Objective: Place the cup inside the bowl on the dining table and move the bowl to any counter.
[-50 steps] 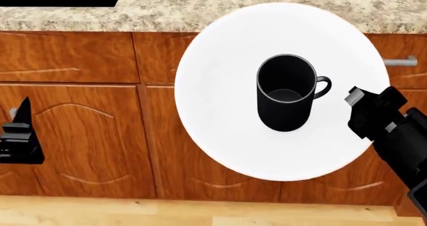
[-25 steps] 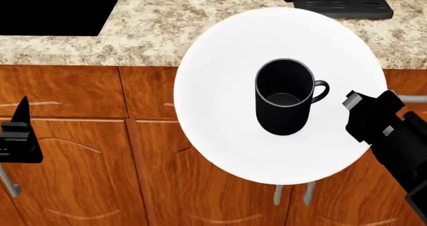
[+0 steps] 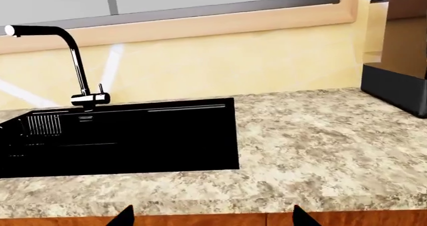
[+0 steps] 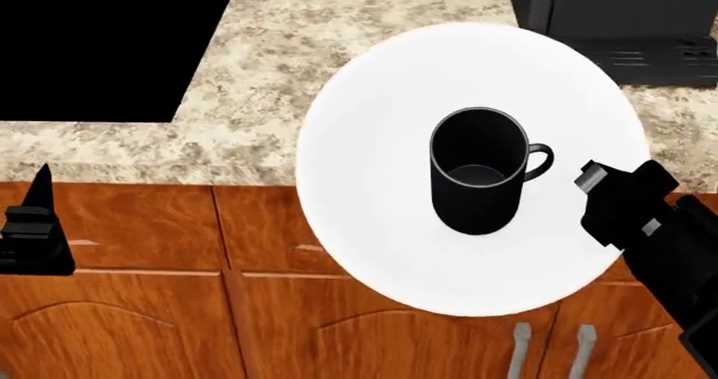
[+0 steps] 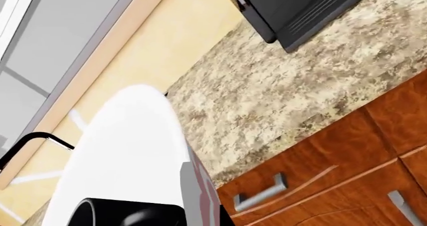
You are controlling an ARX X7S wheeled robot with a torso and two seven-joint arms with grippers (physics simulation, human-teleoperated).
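Right gripper [image 4: 615,201] clamps the near-right rim of the bowl [image 4: 371,177]; the cup [image 4: 479,171] stands upright inside, handle toward that gripper. Bowl is carried in the air, its far half above the counter [image 4: 281,68], its near half out over the cabinet doors. Beyond the gripper: open speckled top ahead, black sink [image 4: 101,47] far-left, dark appliance [image 4: 628,18] far-right. Probably forward, then down. Left gripper [image 4: 34,228] idle, empty, fingertips apart.
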